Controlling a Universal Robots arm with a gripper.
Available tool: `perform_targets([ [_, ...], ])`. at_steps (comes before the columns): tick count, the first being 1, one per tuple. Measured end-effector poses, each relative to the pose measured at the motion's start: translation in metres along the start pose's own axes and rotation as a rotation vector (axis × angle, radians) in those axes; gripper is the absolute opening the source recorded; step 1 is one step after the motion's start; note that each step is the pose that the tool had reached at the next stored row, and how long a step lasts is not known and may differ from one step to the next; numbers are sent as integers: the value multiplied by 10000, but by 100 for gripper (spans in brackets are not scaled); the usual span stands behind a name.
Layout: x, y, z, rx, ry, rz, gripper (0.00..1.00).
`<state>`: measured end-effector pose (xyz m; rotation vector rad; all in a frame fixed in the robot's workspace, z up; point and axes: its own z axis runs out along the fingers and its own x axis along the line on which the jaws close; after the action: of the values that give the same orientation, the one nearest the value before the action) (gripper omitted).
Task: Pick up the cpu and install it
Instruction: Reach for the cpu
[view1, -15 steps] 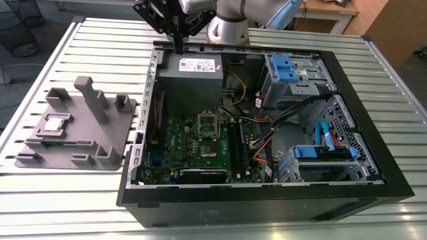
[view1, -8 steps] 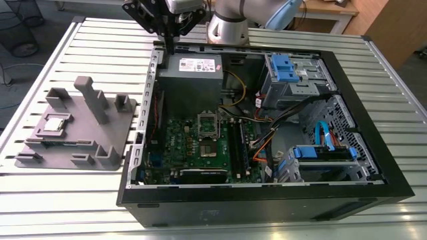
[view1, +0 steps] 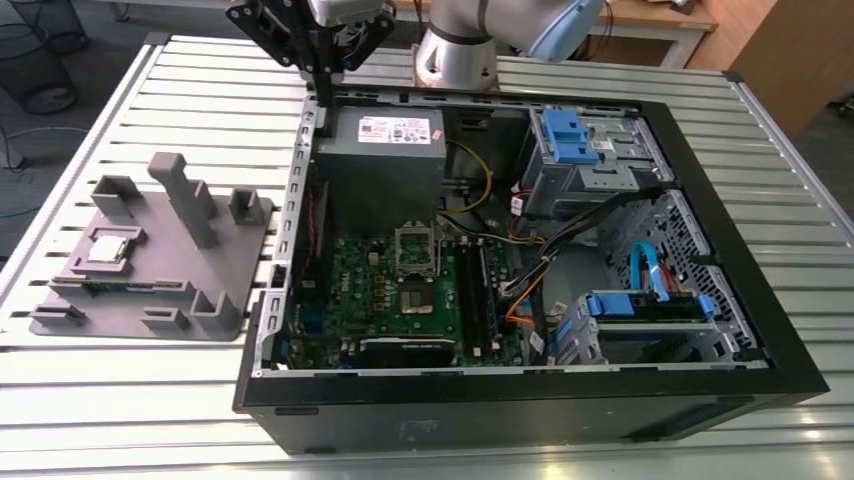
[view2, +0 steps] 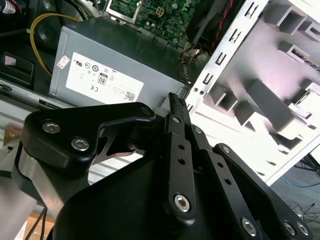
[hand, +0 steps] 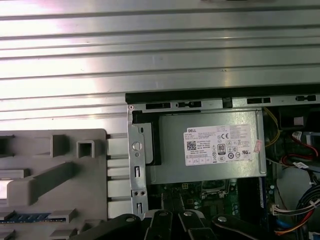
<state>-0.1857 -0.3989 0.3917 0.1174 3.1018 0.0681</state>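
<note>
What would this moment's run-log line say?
stage: cpu not picked | cpu: on grey tray, outside case | gripper: shut, empty, over case edge by power supply

The arm (view1: 461, 45) holds its tool (view1: 320, 92) pointing down (fingers (view2: 179, 145) pressed together).

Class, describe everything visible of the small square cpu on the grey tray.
The small, flat, square cpu with a shiny silver-grey metal top lies flat, top up, in a recess of the matte grey plastic tray, touching only that. The tray sits at the exterior view's left of the open black computer case. The black pincer hangs apart, over the case's edge.
</note>
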Motion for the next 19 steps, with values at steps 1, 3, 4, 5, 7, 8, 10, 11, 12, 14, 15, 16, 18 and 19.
perform_targets([
  [1, 11, -1, 0, 0, -2, -1, 11],
  [3, 23, -2, 0, -1, -3, -1, 11],
  [4, 23, -2, 0, -1, -2, -1, 11],
  [5, 35, -3, -1, 0, -2, -1, 11],
  [7, 47, -4, -2, 0, -2, -1, 11],
  [8, 47, -4, -1, 0, -2, -1, 11],
  [10, 55, -4, -2, 0, -1, 1, 11],
  [11, 61, -5, -2, 0, -2, 0, 11],
  [12, 67, -5, -3, 0, -3, -1, 11],
  [14, 82, -6, -3, 0, -4, -1, 11],
  [15, 90, -7, -3, 0, -4, -1, 11],
  [16, 97, -7, -4, 0, -4, -1, 11],
  [18, 110, -8, -3, -1, -5, -2, 11],
  [19, 113, -8, -4, -1, -5, -1, 11],
])
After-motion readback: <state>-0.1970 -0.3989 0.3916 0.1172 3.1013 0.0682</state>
